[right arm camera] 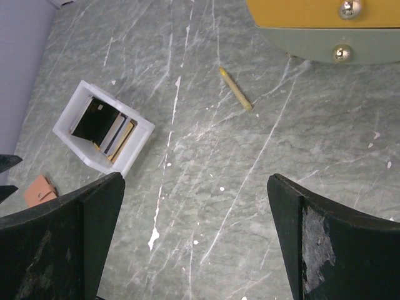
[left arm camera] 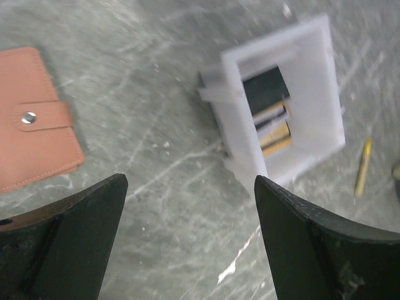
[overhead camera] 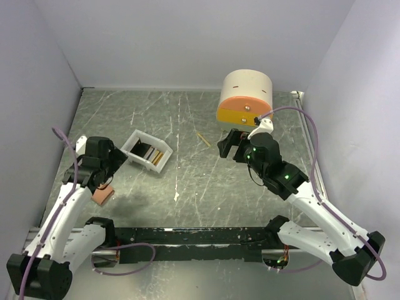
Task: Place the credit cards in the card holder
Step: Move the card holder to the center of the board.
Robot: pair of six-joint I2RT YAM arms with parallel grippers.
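Observation:
The credit cards (overhead camera: pixel 150 154), black, grey and gold, stand on edge inside a white tray (overhead camera: pixel 134 143) at the left middle of the table. They also show in the left wrist view as credit cards (left arm camera: pixel 270 114) and in the right wrist view as credit cards (right arm camera: pixel 106 129). The salmon-pink card holder (overhead camera: pixel 102 195) lies shut and snapped, flat on the table, partly under my left arm. My left gripper (overhead camera: pixel 115 169) hovers open between the card holder (left arm camera: pixel 31 119) and the tray (left arm camera: pixel 312 81), nothing between its fingers. My right gripper (overhead camera: pixel 230 149) hangs open over bare table.
A round cream, orange and yellow drawer box (overhead camera: pixel 245 97) stands at the back right, just behind my right gripper. A thin wooden stick (overhead camera: pixel 203 139) lies between the tray and the box. Grey walls close in the table on three sides.

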